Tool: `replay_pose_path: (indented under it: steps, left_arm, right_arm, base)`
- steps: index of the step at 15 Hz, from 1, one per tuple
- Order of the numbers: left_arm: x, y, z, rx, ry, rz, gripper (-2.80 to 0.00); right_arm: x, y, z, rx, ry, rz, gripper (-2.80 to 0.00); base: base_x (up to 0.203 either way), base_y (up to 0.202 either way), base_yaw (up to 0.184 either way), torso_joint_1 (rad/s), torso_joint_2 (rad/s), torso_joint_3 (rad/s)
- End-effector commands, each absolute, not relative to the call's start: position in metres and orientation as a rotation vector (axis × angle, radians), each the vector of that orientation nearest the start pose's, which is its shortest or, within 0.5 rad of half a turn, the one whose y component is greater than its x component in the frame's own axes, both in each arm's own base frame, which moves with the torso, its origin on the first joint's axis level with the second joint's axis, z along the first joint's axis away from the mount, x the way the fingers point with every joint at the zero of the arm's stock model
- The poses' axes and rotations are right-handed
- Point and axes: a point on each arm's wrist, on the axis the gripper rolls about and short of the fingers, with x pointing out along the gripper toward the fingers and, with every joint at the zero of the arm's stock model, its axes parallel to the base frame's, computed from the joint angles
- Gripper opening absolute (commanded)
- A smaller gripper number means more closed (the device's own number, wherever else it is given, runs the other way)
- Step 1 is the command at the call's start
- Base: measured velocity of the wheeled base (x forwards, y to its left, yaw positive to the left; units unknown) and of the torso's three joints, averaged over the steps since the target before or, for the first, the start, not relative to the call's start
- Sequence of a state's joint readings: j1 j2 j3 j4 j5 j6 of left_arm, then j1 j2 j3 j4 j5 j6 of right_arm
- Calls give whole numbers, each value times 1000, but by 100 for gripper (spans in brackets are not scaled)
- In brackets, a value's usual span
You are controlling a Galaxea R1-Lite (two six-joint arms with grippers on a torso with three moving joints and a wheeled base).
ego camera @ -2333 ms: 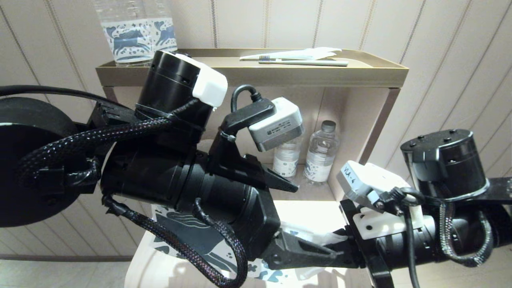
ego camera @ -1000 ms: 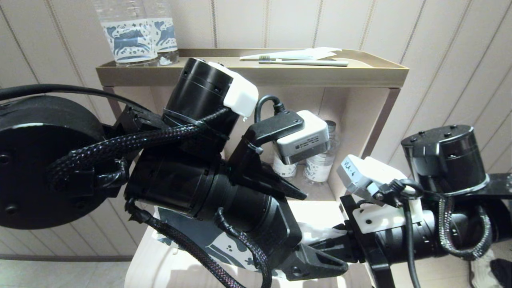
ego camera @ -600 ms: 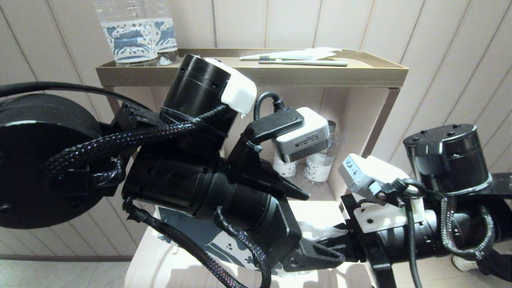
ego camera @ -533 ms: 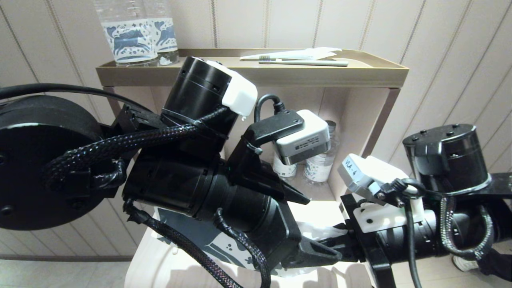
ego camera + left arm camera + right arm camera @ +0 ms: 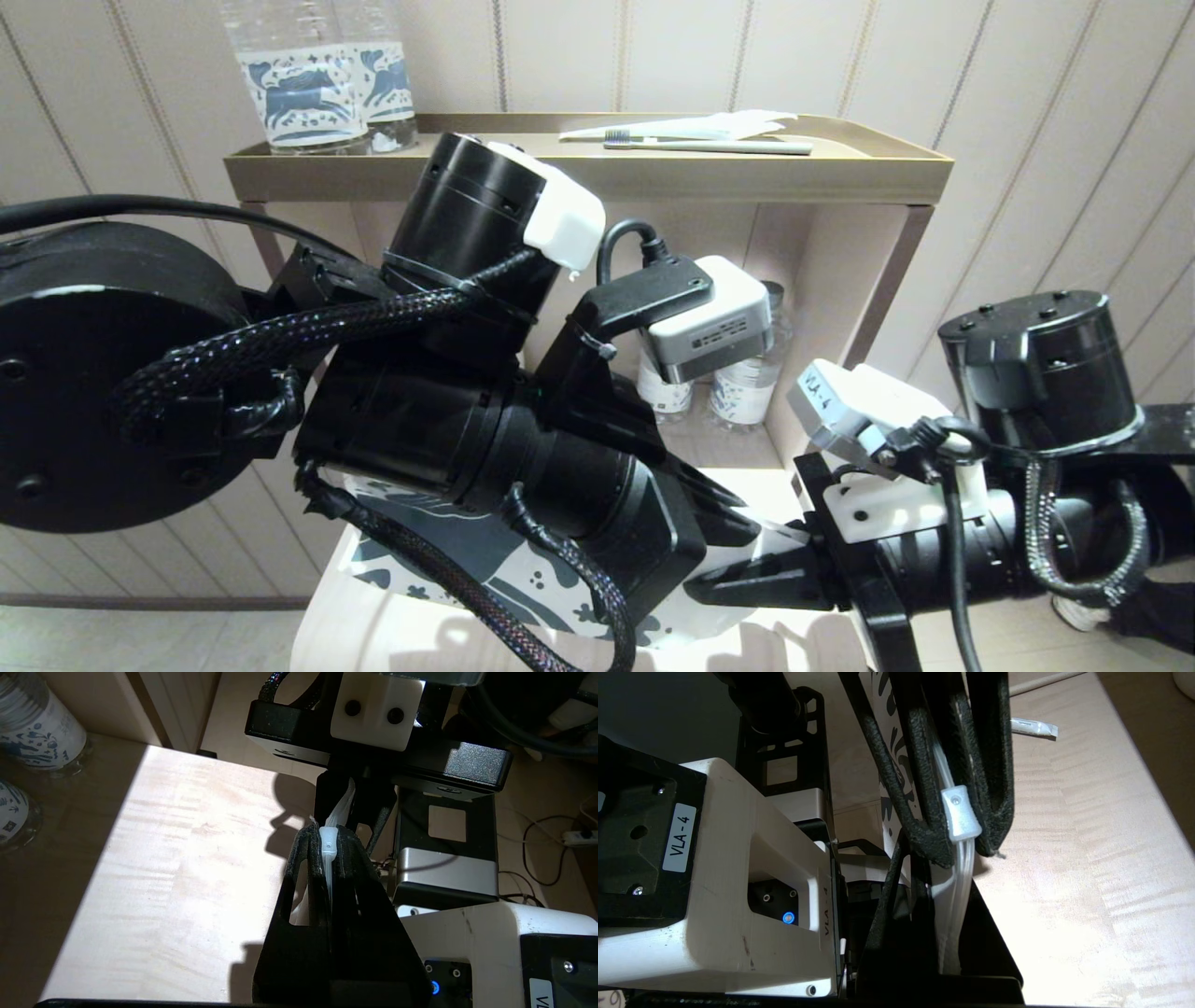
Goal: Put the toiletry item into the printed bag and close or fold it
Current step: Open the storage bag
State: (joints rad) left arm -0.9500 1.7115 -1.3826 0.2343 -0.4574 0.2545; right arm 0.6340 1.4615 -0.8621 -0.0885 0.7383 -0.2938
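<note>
Now left hand (image 5: 327, 847) clamped on printed bag's (image 5: 448, 551) slider (image 5: 328, 843), right hand (image 5: 948, 933) gripping its top edge, edge running hand to hand

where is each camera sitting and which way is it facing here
Head view: on the robot's head, looking forward and down at the shelf unit; both arms fill it, holding the printed bag.
Left wrist view: behind the left hand, shut on the white slider, facing the right hand across the wooden surface.
Right wrist view: behind the right hand, shut on the bag's top edge.
Both wrist views share the slider and the opposite hand.
</note>
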Motion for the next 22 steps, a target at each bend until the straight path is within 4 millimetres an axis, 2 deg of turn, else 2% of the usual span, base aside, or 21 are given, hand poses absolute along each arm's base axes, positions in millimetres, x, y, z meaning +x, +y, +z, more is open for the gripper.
replay_pose_path:
  steps: [1,5,10,16,22]
  left_arm:
    - [177,-264,259,354,412,-1442,-280]
    - [174,-260,256,355,413,-1443,-280]
    - [172,-234,260,348,416,-1394,-280]
    - [175,-218,267,390,393,-1292,-280]
    - [168,-181,282,370,395,-1216,-280]
  right_arm:
    - [183,154,214,-212,353,1415,-280]
    - [183,153,213,-212,353,1413,-280]
    - [183,147,218,-215,328,1395,-280]
    - [179,145,221,-219,314,1394,-280]
    - [170,140,230,-220,272,1399,-280]
  base:
    - [0,0,0,0,0,0]
    - [0,0,0,0,0,0]
    - [0,0,0,0,0,0]
    - [0,0,0,0,0,0]
    - [0,0,0,0,0,0]
